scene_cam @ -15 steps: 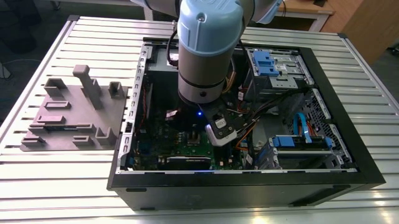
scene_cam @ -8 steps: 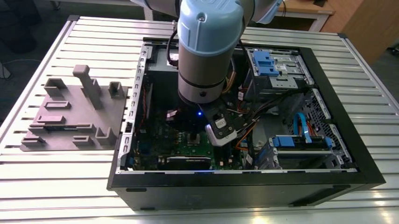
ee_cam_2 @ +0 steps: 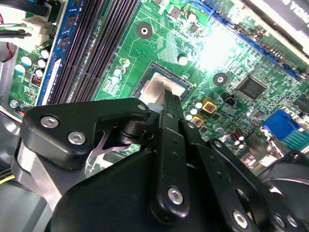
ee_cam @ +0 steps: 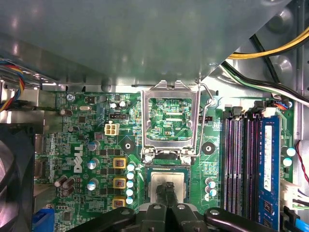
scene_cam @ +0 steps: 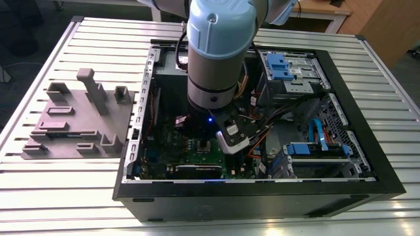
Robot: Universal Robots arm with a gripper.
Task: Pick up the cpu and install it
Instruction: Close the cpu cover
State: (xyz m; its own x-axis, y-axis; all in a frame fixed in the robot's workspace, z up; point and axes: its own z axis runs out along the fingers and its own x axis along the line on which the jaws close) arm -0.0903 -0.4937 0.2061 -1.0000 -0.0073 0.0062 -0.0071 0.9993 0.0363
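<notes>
Though the arm hides much of the work in the exterior view, the layout is plain enough. Nearest lies the slatted counter, and on it the open case, with its black wall to the front. Just inside, over the green board, the hand hangs low above the socket. In the first wrist view its two dark tips meet, closed on nothing I can see, over the middle of the cpu. The cpu lies flat and square in the socket, its silver top showing on either side of the tips. It shows again in the second wrist view. Whether the tips touch that top I cannot tell.

I judge the cpu light, thin and stiff. Its metal top looks smooth and likely slippery, and the contacts beneath it are probably fragile. Two opposite edges seem the place to take hold, keeping it level, with no hard push on the top.

Just beyond the cpu the plate stands swung open, with its lever beside it and the memory slots alongside. Farther off, at the case's far corner, sits a drive cage. A grey fixture rests on the counter at the exterior view's left, beside the case.
</notes>
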